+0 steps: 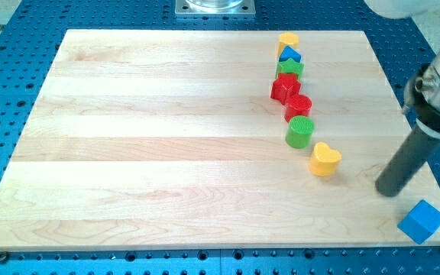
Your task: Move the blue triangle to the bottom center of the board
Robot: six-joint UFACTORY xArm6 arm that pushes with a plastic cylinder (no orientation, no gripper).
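Observation:
The blue triangle [289, 55] sits near the view's top right of the wooden board [128, 153], wedged between a yellow block [287, 40] above it and a green block [289, 69] below it. My tip [389, 190] rests on the board at the view's lower right, far below and to the right of the blue triangle. A blue cube [422, 222] lies just below and to the right of my tip, at the board's bottom right corner.
Below the green block a chain runs down: a red star-like block [284, 88], a red cylinder [299, 107], a green cylinder [300, 131] and a yellow heart [325, 159]. A metal mount [215, 7] sits at the view's top.

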